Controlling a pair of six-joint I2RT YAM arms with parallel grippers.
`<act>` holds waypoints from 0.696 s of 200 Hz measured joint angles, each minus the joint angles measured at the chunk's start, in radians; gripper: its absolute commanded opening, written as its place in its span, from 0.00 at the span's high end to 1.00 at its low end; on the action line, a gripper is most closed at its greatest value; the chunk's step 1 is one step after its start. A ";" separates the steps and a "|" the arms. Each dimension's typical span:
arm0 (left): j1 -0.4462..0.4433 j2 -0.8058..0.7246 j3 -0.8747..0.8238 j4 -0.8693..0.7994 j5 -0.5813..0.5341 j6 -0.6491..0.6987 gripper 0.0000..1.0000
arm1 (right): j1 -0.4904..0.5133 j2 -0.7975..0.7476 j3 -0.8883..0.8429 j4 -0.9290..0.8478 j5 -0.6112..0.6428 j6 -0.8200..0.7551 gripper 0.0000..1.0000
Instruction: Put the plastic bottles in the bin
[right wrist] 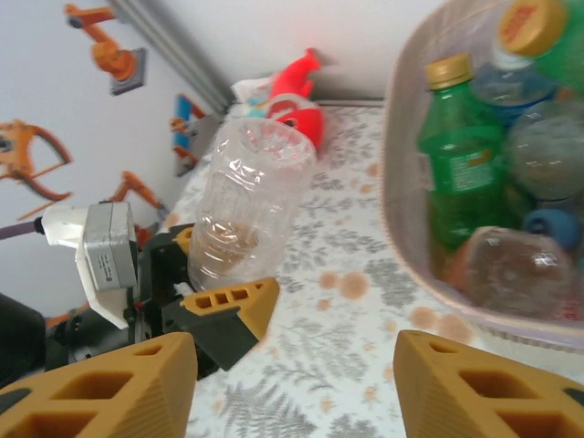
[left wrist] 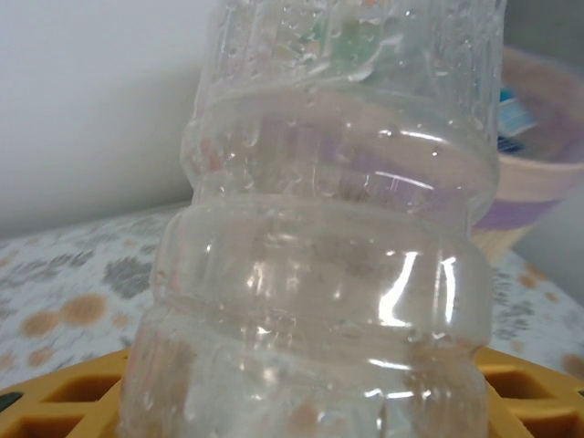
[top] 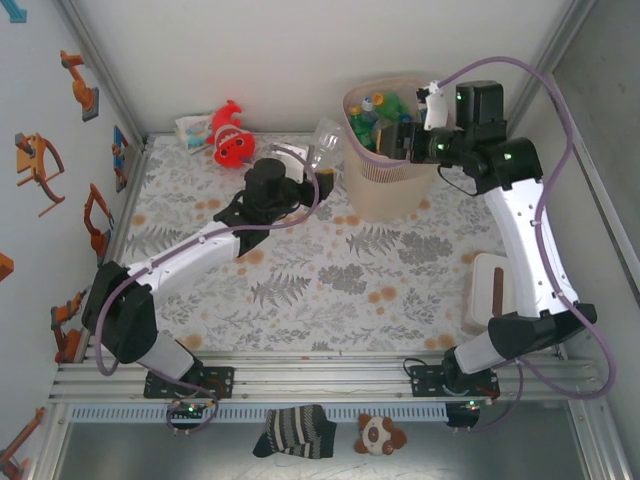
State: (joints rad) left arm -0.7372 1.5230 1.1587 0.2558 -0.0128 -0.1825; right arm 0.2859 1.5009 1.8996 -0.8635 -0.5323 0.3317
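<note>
My left gripper (top: 318,172) is shut on a clear plastic bottle (top: 326,143) and holds it above the table, just left of the bin (top: 385,185). In the left wrist view that bottle (left wrist: 338,255) rises between the yellow fingers (left wrist: 64,401), with the bin (left wrist: 538,178) behind it on the right. The beige bin holds several bottles, among them a green one (right wrist: 456,155) with a gold cap. My right gripper (top: 397,135) hangs over the bin, open (right wrist: 292,388), with nothing between its fingers. The right wrist view looks down at the held bottle (right wrist: 246,196).
A red fish plush (top: 230,135) and a white packet (top: 190,128) lie at the back left corner. A white box (top: 490,290) sits at the table's right edge. A striped sock (top: 295,432) and a small toy (top: 380,435) lie in front of the arm bases.
</note>
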 measured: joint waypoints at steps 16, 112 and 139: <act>0.000 -0.002 0.014 0.005 0.079 0.013 0.51 | 0.000 0.000 -0.038 0.042 -0.058 0.012 0.31; -0.034 0.035 0.116 0.056 0.335 0.004 0.54 | 0.000 0.020 -0.097 0.190 -0.223 0.088 0.26; -0.042 0.049 0.116 0.068 0.368 -0.004 0.53 | 0.000 0.032 -0.114 0.211 -0.236 0.117 0.33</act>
State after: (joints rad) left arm -0.7788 1.5719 1.2751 0.3233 0.3550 -0.1867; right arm 0.2859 1.5330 1.7859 -0.6521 -0.7681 0.4492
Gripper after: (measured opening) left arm 0.602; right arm 0.697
